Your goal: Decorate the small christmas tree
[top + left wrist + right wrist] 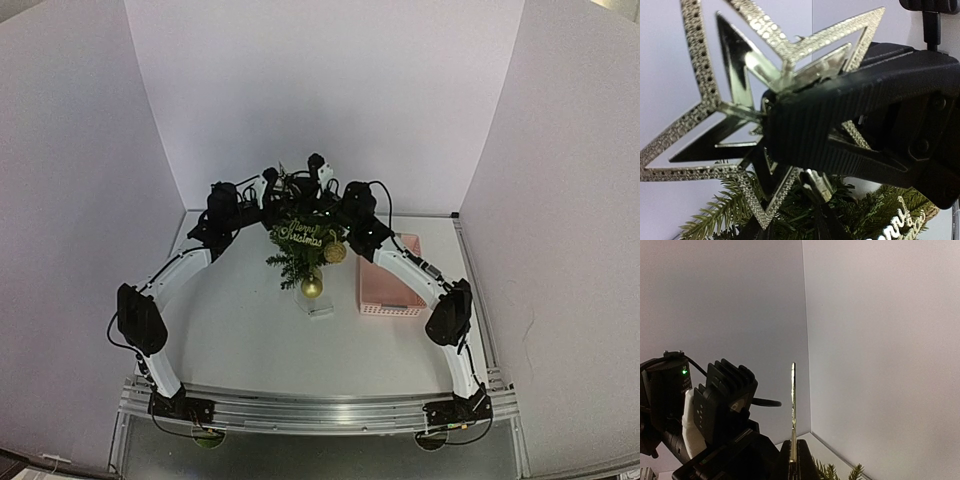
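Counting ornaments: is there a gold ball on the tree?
Yes, a gold ball hangs on the tree beside the sign, and another hangs lower down.

This is a robotics lab test booth. Plain pale panel walls [320, 90] close in a flat white tabletop [240, 340] on three sides. Two white-and-black jointed robot arms, the left arm [178, 272] and the right arm [412, 268], are bolted to a ribbed aluminium rail [320, 412] along the near edge. In the right wrist view, a black cable [765, 402] loops out and a small green indicator light [684, 372] glows on a black motor housing.
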{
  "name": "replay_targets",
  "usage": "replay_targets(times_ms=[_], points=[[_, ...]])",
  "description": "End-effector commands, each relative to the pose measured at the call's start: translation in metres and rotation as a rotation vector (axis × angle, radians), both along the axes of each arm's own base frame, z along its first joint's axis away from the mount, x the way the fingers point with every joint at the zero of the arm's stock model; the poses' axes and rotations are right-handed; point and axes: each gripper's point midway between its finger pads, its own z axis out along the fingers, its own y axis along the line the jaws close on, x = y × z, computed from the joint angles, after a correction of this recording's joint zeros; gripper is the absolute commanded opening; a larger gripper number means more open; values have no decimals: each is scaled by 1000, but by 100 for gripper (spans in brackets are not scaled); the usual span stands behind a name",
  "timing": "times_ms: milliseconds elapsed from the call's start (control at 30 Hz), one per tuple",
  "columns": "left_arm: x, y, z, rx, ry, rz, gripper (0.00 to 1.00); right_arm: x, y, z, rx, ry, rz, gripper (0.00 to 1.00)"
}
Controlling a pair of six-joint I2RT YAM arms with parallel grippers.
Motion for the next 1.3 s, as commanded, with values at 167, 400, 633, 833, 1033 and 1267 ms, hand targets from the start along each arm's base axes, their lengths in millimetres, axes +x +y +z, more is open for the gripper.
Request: replay_targets(times_ms=[167, 400, 633, 833, 1033, 1267], points=[[-4, -5, 17, -36, -52, -37, 23, -17, -29, 60, 16, -115, -89, 0], [-3, -7, 19, -46, -57, -41, 22, -18, -31, 56, -21, -101, -96, 0], [-3, -6, 19, -53, -61, -39, 20, -10, -17, 40, -15, -113, -64, 0], [-5, -6, 19, -52, -66, -41, 17, -6, -19, 40, -27, -147, -99, 0], [-4, -5, 18, -50, -69, -36, 17, -1, -14, 25, -42, -119, -90, 0], [-5, -4, 18, -51, -68, -37, 17, 5, -14, 13, -55, -94, -90, 0]])
